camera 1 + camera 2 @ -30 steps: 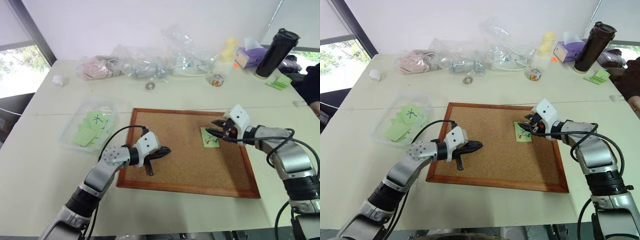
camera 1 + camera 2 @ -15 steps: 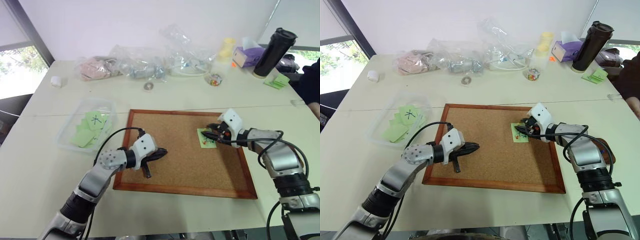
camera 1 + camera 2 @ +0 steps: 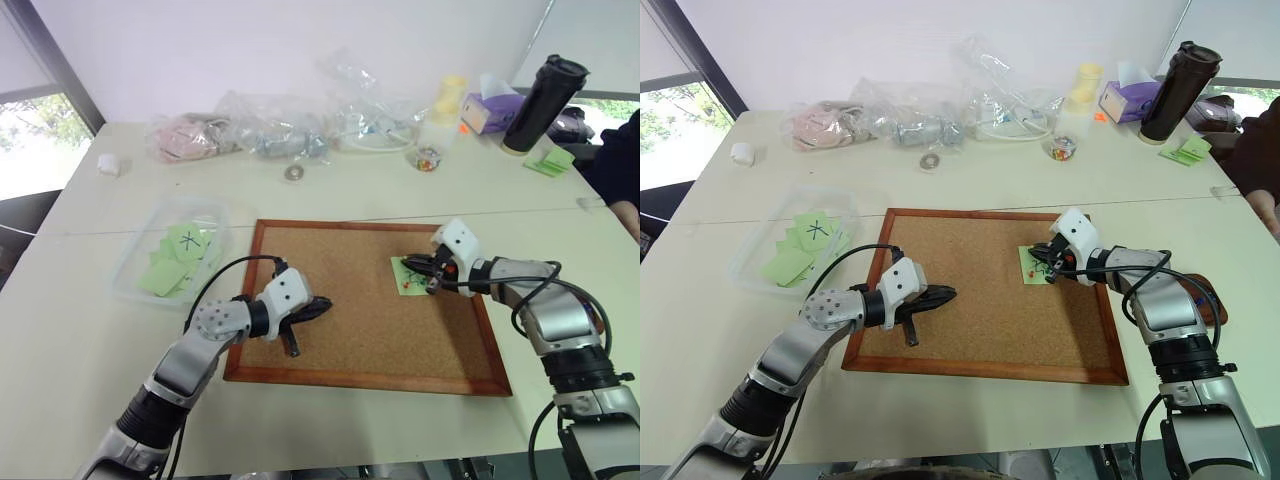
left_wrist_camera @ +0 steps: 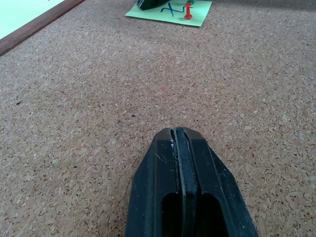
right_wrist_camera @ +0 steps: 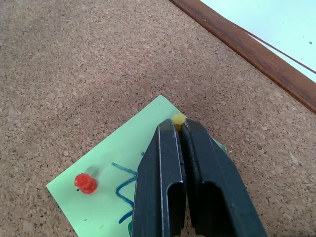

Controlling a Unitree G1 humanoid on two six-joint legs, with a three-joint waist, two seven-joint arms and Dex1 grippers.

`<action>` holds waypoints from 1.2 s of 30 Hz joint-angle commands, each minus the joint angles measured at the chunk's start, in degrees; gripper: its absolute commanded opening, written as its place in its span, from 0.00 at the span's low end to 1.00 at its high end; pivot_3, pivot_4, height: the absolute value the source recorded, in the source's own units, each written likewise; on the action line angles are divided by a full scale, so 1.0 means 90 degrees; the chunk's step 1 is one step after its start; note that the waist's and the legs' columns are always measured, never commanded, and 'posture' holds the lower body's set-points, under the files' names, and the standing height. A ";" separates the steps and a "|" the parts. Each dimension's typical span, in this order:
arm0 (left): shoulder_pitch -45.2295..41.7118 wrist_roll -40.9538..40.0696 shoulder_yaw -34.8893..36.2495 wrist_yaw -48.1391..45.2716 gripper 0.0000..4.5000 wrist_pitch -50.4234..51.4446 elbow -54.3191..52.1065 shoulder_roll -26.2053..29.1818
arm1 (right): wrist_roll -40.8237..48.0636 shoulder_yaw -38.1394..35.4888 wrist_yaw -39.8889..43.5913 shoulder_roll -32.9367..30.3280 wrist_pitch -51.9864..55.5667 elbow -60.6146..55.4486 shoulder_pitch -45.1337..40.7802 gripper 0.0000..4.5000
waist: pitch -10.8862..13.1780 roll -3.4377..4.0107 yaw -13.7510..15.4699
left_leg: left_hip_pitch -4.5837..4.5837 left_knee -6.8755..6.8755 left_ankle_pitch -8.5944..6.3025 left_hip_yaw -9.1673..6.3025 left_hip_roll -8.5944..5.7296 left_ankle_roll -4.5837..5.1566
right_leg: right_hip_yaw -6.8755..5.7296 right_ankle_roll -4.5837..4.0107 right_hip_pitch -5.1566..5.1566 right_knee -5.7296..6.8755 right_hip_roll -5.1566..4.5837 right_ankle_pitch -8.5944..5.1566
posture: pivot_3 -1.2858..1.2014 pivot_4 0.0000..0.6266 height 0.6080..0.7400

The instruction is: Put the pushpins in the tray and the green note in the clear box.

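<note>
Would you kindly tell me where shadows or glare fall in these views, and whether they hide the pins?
Left eye view: the window is very bright, the table evenly lit without glare. Right wrist view: the red pushpin throws a faint shadow on the green note; the yellow pushpin shows plainly at the right hand's tips. Left wrist view: a soft shadow darkens the corkboard at the top right.

Note (image 3: 412,276) on corkboard (image 3: 350,340), right side

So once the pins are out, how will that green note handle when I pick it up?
The note looks like a thin paper slip lying flat on the corkboard, so probably floppy and very light. With no raised edge showing, it may be hard to pinch. The red pin likely holds it down for now.
</note>
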 commanded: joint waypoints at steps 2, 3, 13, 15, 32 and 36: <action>0.0136 0.0132 -0.0023 -0.0044 0.00 0.0115 0.0154 0.0142 | 0.0308 -0.0450 -0.0107 -0.0029 0.0208 -0.0675 -0.0128 0.00 | 0.0000 0.0001 0.0001 | -0.0002 0.0000 0.0000 0.0000 0.0000 0.0000 | 0.0000 0.0000 -0.0002 0.0000 0.0000 0.0000 | 0.52 0.24 1.00; 0.0146 0.0127 -0.0035 -0.0049 0.00 0.0123 0.0146 0.0136 | 0.0402 -0.0554 -0.0132 -0.0046 0.0325 -0.0805 -0.0131 0.00 | 0.0001 0.0001 0.0002 | -0.0002 0.0000 0.0000 0.0000 0.0000 0.0000 | 0.0000 0.0000 -0.0003 0.0001 0.0000 0.0000 | 0.52 0.24 1.00; 0.0109 0.0142 -0.0186 -0.0064 0.00 0.0114 0.0255 -0.0005 | 0.1621 -0.2541 -0.0713 -0.0500 0.1877 -0.2243 0.0323 0.00 | -0.0002 0.0003 0.0029 | -0.0001 -0.0001 0.0000 -0.0001 0.0000 0.0000 | 0.0002 0.0000 0.0001 -0.0001 -0.0001 0.0000 | 0.52 0.24 1.00; 0.0081 0.0135 -0.0218 -0.0074 0.00 0.0080 0.0310 -0.0062 | 0.1733 -0.3222 -0.0896 -0.0604 0.2102 -0.2361 0.0796 0.00 | -0.0002 0.0003 0.0123 | -0.0004 0.0000 0.0000 -0.0004 -0.0001 0.0001 | 0.0003 0.0000 0.0003 -0.0003 -0.0003 0.0000 | 0.52 0.24 1.00; 0.0060 0.0218 -0.0371 -0.0133 0.00 -0.0118 0.0576 -0.0338 | 0.1844 -0.5366 -0.1388 -0.0404 0.1796 -0.1356 0.3235 0.00 | -0.0064 0.0096 0.0169 | 0.0017 0.0003 -0.0002 0.0010 -0.0007 0.0005 | 0.0012 0.0001 0.0027 -0.0004 -0.0003 0.0000 | 0.52 0.24 1.00; 0.0113 0.0233 -0.0365 -0.0131 0.00 -0.0118 0.0543 -0.0342 | 0.1844 -0.5246 -0.1384 -0.0334 0.1705 -0.1246 0.3412 0.00 | -0.0068 0.0099 0.0164 | 0.0014 0.0003 -0.0003 0.0009 -0.0009 0.0008 | 0.0013 0.0001 0.0027 -0.0008 -0.0005 0.0000 | 0.52 0.24 1.00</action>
